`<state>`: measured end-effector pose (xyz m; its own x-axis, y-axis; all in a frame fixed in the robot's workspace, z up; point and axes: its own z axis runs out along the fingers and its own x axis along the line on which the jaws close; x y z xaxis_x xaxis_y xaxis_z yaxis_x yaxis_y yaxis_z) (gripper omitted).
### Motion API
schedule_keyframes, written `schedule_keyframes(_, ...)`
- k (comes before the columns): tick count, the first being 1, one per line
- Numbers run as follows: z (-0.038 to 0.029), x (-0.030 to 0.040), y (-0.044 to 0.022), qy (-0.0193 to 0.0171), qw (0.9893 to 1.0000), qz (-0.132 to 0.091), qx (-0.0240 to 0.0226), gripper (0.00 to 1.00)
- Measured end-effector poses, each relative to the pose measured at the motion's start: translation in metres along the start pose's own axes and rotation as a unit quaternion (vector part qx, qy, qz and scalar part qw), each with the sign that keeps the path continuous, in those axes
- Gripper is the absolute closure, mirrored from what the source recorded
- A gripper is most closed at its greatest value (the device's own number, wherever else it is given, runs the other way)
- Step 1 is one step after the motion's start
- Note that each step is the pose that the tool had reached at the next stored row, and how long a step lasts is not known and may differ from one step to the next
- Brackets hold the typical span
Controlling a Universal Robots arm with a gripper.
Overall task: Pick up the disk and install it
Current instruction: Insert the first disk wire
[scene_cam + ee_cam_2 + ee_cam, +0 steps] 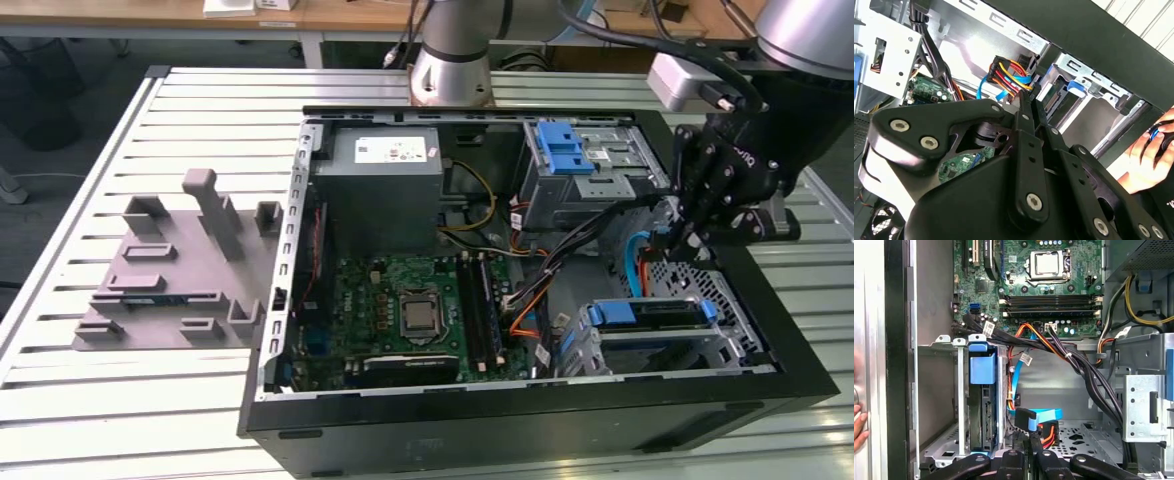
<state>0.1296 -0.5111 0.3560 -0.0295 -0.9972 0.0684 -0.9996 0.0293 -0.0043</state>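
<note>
The slatted grey metal tabletop [80,400] carries an open black computer tower case [534,440] lying on its side, and it takes up most of the top toward the exterior view's right edge. Inside it sit a green motherboard [414,310], a grey power supply box [380,165] at the case's far wall, and a grey metal drive bay with a blue plastic bracket [577,150] in its far corner.

In the case's near corner, a grey metal cage [727,345] holds the disk [650,314], a silver-grey hard drive with blue rails, slotted in on edge; in the first wrist view its blue end handle [983,367] faces out.

A grey plastic stand with upright posts [174,270] rests near the tabletop's left edge in the exterior view.

The black gripper [687,235] hangs inside the case over bundled cables [1049,347], its fingers [1026,450] pressed together, gripping nothing. Its fingertips show in front of wiring.

A hand [1149,160] is cut off beside the case.
</note>
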Motion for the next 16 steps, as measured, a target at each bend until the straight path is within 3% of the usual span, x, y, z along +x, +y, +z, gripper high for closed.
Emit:
schedule_keyframes(5,0.0019,0.0043,-0.0001,0.0001,1.0,0.0,0.0,0.84)
schedule_keyframes(16,0.0031,0.0044,0.0006,0.0003,1.0,0.005,-0.0003,0.84)
